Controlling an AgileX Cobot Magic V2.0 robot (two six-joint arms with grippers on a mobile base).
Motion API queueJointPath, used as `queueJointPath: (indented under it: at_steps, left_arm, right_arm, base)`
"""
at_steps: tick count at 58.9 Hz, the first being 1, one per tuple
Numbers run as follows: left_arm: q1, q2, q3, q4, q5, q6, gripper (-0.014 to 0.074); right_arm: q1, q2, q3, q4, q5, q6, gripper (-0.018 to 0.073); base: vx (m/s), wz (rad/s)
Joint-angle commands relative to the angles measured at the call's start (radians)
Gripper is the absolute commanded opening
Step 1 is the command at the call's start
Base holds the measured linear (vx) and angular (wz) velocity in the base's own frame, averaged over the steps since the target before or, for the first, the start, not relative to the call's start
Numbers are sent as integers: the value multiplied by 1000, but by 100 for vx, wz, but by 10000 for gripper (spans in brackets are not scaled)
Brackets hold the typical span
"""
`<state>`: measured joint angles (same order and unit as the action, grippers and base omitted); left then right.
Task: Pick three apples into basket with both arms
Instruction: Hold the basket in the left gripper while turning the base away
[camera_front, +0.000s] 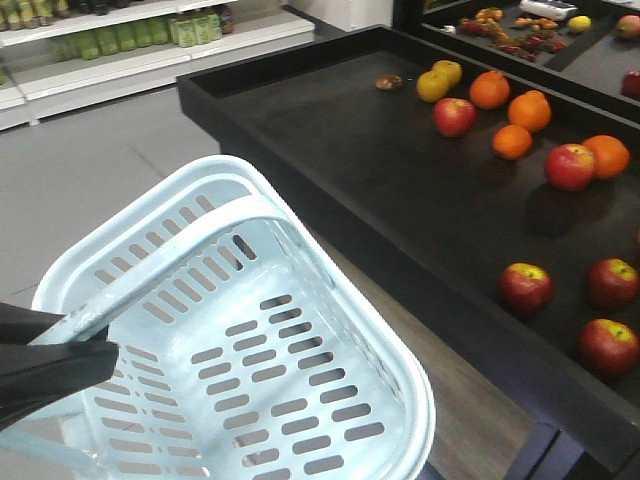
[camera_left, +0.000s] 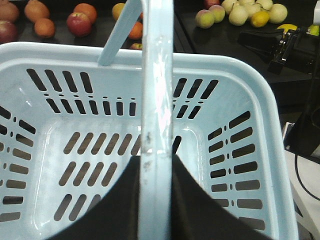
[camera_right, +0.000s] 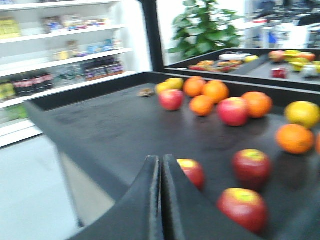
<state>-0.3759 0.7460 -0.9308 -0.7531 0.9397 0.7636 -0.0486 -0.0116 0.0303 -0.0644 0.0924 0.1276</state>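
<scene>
The basket (camera_front: 215, 172) is empty, its handle (camera_left: 157, 100) pinched in the left gripper (camera_left: 156, 159); the apples (camera_front: 526, 288) lie on the surface (camera_front: 380, 180) right of the basket, and the right gripper (camera_right: 160, 159), pressed together and holding nothing, should spread before descending on the nearest.

A supermarket: stocked shelves (camera_front: 150, 58) of bottled drinks (camera_front: 120, 38), black produce bins (camera_front: 330, 140) of loose fruit (camera_front: 490, 90), and a shopping basket (camera_front: 190, 340).
</scene>
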Motion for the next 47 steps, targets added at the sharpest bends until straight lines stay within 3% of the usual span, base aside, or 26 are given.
queueJointPath:
  at_steps: [1,47]
  left_arm:
    - [-6,-6,-30,-63,-74,-4,-6]
    - [-6,-6,-30,-63,-74,-4,-6]
  right_arm:
    - [-4,-12,11,-9,-73,-8,-9]
    - [-4,-12,11,-9,-73,-8,-9]
  base:
    - [-17,63]
    - [-15,58]
